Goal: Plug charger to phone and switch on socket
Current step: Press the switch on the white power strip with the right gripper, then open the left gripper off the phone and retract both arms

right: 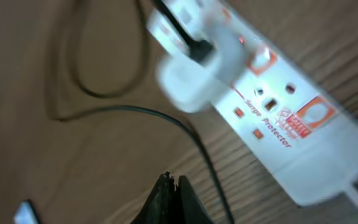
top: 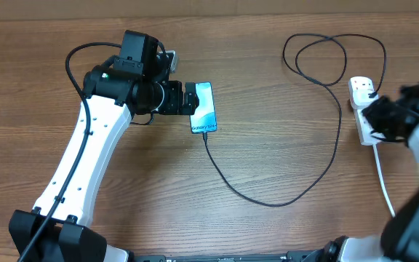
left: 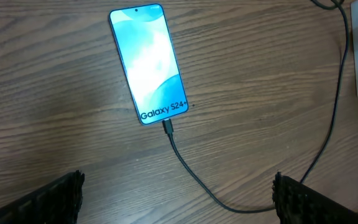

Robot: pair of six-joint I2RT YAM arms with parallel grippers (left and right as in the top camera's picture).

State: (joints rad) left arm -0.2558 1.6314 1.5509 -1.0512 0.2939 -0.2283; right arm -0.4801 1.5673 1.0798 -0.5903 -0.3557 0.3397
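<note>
The phone lies on the table with its light-blue screen lit; it also shows in the left wrist view. The black charger cable is plugged into its near end and runs in a loop to a white adapter seated in the white power strip, which the right wrist view shows with red marks. My left gripper is open and empty, just left of the phone in the overhead view. My right gripper is shut and empty above the strip.
The strip's thick white cord runs toward the table's front right. The cable's loops lie at the back, left of the strip. Bare wooden table lies between the arms.
</note>
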